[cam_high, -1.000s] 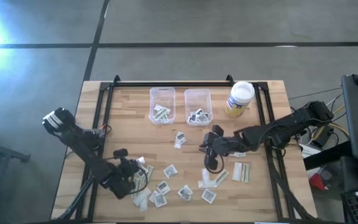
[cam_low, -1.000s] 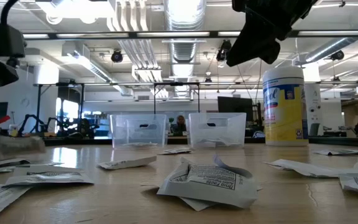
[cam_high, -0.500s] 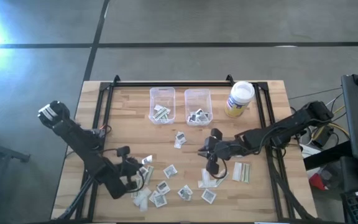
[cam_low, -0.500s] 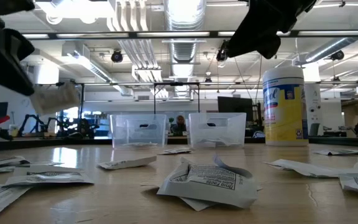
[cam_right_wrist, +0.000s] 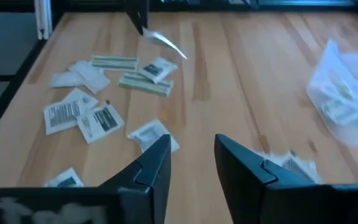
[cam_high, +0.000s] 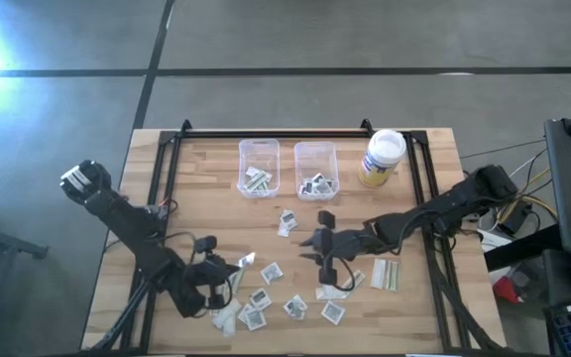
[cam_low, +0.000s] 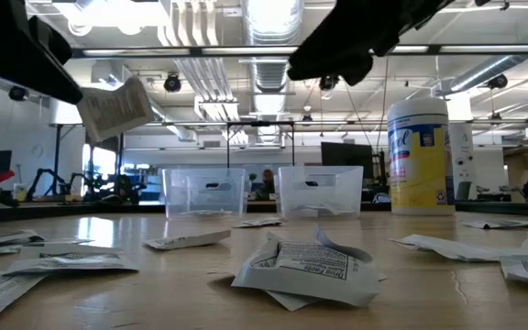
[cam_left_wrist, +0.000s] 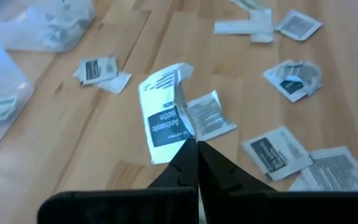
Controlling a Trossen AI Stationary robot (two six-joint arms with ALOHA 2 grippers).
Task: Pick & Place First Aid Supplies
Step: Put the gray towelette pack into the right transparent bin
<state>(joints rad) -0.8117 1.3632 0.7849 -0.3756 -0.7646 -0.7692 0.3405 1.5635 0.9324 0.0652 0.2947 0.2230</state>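
Note:
The first aid supplies are small flat paper packets. Several lie loose on the wooden table (cam_high: 206, 188), near its front (cam_high: 266, 297), and several more lie in two clear bins (cam_high: 259, 167) (cam_high: 316, 169). My left gripper (cam_high: 234, 264) hangs over the front left of the table, shut on one white packet with dark print (cam_left_wrist: 165, 115), which also shows in the low view (cam_low: 115, 105). My right gripper (cam_high: 322, 248) (cam_right_wrist: 191, 155) hovers open over the middle of the table with nothing between its fingers. Pale strips (cam_high: 385, 273) lie to its right. My left gripper pinches the packet's edge (cam_left_wrist: 180, 138) between its two fingertips (cam_left_wrist: 199, 155). The fingers slant down from the table's left side. The packet sticks out beyond them, tilted and slightly bent, lifted clear of the table.
A yellowish jar with a white lid (cam_high: 382, 157) stands at the back right beside the bins. A black frame (cam_high: 266, 132) runs along the table's far edge and down both sides. A crumpled packet (cam_low: 305, 270) lies close in front of the low camera.
My left gripper has risen and tipped its fingers up. The packet has gone from table height to well clear of the table and a little toward the right edge. My right gripper has moved toward the table's left edge.

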